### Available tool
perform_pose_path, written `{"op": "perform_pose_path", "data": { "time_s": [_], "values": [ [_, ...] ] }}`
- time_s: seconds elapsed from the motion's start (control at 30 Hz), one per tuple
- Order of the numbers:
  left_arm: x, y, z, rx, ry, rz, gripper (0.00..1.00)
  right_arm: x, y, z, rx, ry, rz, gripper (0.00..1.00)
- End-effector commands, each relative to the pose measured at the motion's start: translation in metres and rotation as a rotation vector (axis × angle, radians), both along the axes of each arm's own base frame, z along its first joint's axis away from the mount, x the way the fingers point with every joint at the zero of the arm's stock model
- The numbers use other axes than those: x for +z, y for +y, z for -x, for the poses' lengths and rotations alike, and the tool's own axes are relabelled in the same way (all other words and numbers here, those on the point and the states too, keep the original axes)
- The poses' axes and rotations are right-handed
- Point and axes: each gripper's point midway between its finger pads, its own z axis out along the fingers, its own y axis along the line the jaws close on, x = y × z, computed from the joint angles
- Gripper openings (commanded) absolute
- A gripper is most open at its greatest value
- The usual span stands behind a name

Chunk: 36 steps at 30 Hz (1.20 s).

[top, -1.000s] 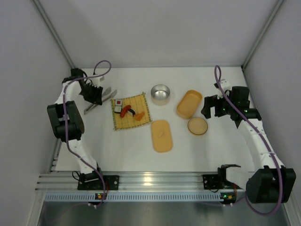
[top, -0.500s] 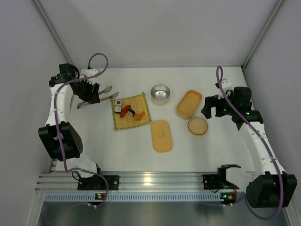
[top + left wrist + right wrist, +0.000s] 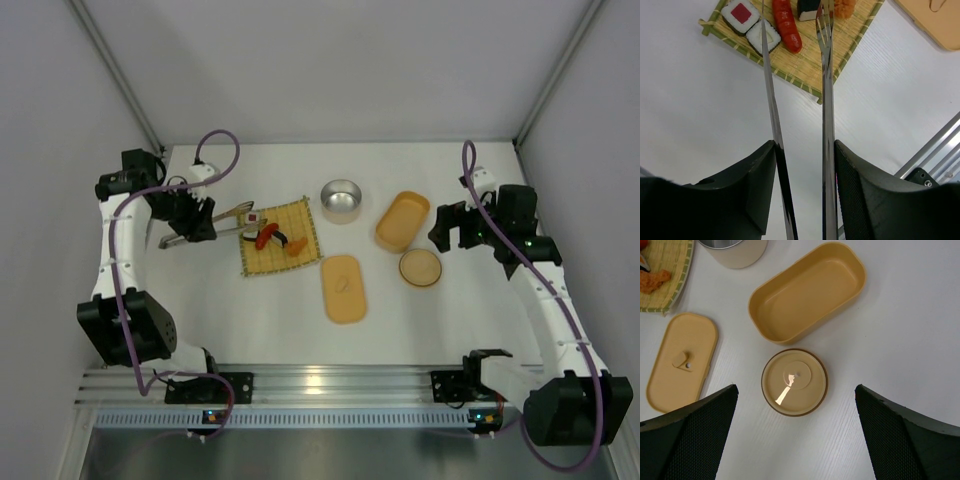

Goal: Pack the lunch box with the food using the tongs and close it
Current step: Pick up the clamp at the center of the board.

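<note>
Bench (image 3: 430,340): white, one, carrying everything; both arms sit at its near edge.
Square woven yellow mat (image 3: 268,262): one, left of centre, acting as the platter for the food.
Oblong yellow-orange plastic lunch box (image 3: 807,292): one, right of centre, open and empty, so nothing is packed yet.
Flat oblong yellow-orange lid (image 3: 682,360): one, lying apart from the box, knob up, leaving the box free to fill.
Long thin silver-grey metal tongs (image 3: 826,100): one pair, two arms standing apart, tips out over the mat. It looks like a line-up on the red piece.
Left pincer (image 3: 802,167): clamped partway on the tongs, one finger outside each arm, ready to squeeze.
Right pincer (image 3: 450,226): spread wide, holding nothing, hanging over the box area, probably on standby.
Round steel bowl (image 3: 341,199): one, just beside the box.
Round tan lid (image 3: 794,382): one, flat, near the box.
Bite-size toy food (image 3: 787,25): five pieces counted, all on the mat.
</note>
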Motion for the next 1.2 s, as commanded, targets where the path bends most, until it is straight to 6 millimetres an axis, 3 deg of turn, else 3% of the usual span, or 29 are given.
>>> {"op": "perform_pose_path", "data": {
  "time_s": [0.0, 0.17, 0.27, 0.43, 0.47, 0.5, 0.57, 0.6, 0.67, 0.7, 0.73, 0.77, 0.8, 0.9, 1.03, 1.17],
  "values": [
    [0.006, -0.015, 0.013, -0.079, 0.0, 0.067, 0.53, 0.027, 0.004, -0.002, 0.015, -0.076, -0.014, 0.99],
    [0.005, -0.021, 0.015, -0.084, 0.02, 0.105, 0.5, 0.027, 0.006, -0.001, 0.028, -0.074, -0.017, 0.99],
    [0.007, -0.029, 0.02, -0.104, 0.029, 0.149, 0.47, 0.034, 0.02, 0.003, 0.108, -0.092, -0.06, 0.99],
    [0.01, -0.036, 0.027, -0.127, 0.045, 0.19, 0.4, 0.075, 0.078, 0.014, 0.393, -0.214, -0.162, 0.99],
    [0.01, -0.038, 0.029, -0.13, 0.053, 0.208, 0.39, 0.083, 0.097, 0.015, 0.457, -0.243, -0.156, 0.99],
    [0.011, -0.039, 0.03, -0.13, 0.056, 0.215, 0.38, 0.099, 0.103, 0.01, 0.472, -0.302, -0.125, 0.99],
    [0.013, -0.043, 0.033, -0.131, 0.064, 0.238, 0.37, 0.106, 0.131, 0.009, 0.549, -0.334, -0.102, 0.99],
    [0.014, -0.044, 0.034, -0.127, 0.076, 0.249, 0.36, 0.122, 0.135, -0.002, 0.542, -0.388, -0.062, 0.99],
    [0.015, -0.047, 0.037, -0.127, 0.086, 0.266, 0.34, 0.117, 0.157, -0.013, 0.569, -0.383, -0.007, 0.99],
    [0.016, -0.05, 0.038, -0.119, 0.098, 0.284, 0.34, 0.13, 0.157, -0.027, 0.542, -0.45, 0.084, 0.99],
    [0.017, -0.05, 0.038, -0.109, 0.103, 0.295, 0.33, 0.127, 0.161, -0.03, 0.548, -0.454, 0.144, 0.99],
    [0.019, -0.052, 0.039, -0.109, 0.106, 0.305, 0.32, 0.127, 0.179, -0.028, 0.598, -0.478, 0.195, 0.99],
    [0.021, -0.054, 0.04, -0.099, 0.122, 0.327, 0.31, 0.127, 0.179, -0.032, 0.619, -0.532, 0.299, 0.99],
    [0.027, -0.061, 0.042, -0.083, 0.137, 0.38, 0.29, 0.133, 0.199, -0.021, 0.738, -0.652, 0.416, 1.0],
    [0.031, -0.069, 0.048, -0.072, 0.156, 0.44, 0.26, 0.149, 0.225, -0.008, 0.822, -0.81, 0.409, 0.99],
    [0.034, -0.074, 0.052, -0.061, 0.173, 0.479, 0.25, 0.159, 0.272, 0.024, 0.951, -0.99, 0.401, 0.99]
  ]
}}
